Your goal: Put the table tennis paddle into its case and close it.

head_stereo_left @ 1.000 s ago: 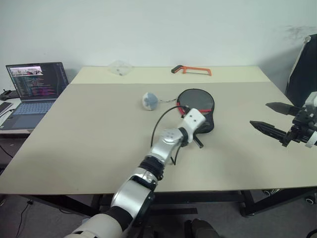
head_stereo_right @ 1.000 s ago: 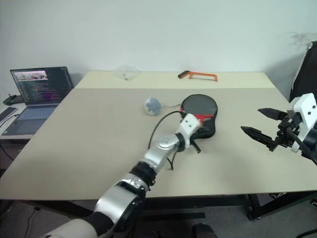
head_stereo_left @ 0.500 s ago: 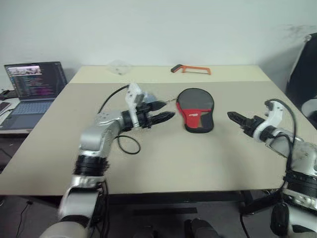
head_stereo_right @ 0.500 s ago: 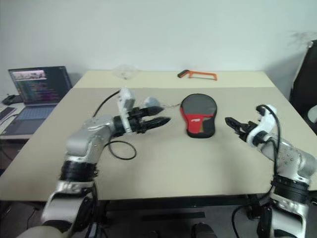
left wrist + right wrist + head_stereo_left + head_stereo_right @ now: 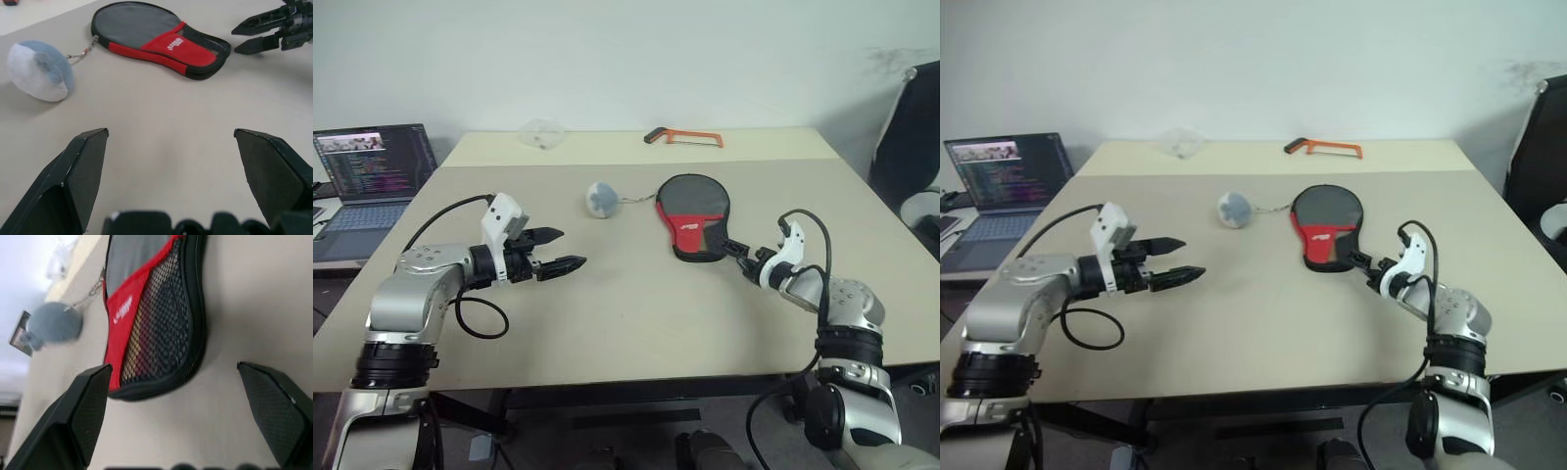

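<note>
A plain white wall point(image 5: 626, 49) stands behind a beige table point(image 5: 626, 313). A dark chair point(image 5: 906, 137) sits at the right, a lit laptop point(image 5: 372, 176) at the left.

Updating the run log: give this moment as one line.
case: flat on table, paddle unseen | left gripper: open, empty | right gripper: open, at case's narrow end

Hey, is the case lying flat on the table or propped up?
Flat. The case lies face up on the table, red panel and mesh pocket upward, its whole outline resting on the surface in the left wrist view.
</note>
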`<action>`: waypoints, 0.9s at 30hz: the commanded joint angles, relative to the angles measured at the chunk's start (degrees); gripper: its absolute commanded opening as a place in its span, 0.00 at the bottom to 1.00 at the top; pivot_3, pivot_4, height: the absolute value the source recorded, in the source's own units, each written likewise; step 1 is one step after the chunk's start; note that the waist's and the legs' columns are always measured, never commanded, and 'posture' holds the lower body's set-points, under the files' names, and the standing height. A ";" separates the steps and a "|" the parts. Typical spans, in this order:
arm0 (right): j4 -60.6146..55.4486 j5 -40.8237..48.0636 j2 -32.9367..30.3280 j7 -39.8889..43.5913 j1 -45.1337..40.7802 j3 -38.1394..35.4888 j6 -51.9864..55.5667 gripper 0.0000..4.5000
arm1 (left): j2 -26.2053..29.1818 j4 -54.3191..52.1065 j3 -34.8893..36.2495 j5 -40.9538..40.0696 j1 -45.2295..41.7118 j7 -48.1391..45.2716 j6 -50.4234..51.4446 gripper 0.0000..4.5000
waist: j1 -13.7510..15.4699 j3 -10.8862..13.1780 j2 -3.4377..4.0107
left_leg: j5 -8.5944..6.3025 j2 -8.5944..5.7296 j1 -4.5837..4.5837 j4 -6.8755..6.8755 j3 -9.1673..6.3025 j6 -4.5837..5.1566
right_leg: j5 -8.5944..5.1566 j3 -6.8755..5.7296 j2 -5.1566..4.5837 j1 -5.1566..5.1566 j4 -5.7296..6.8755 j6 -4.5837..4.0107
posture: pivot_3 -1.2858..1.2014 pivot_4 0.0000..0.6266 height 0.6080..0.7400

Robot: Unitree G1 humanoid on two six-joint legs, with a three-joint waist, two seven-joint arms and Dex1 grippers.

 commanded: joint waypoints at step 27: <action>24.32 -2.06 5.56 2.03 -12.88 0.36 -13.82 0.78 | -0.80 -7.76 -0.53 -1.51 2.33 4.57 0.95 1.00 | -0.95 0.00 0.00 | 0.00 0.04 -0.04 -0.03 -0.04 0.00 | 0.02 0.01 -0.11 -0.04 -0.01 -0.03 | 0.52 0.24 1.00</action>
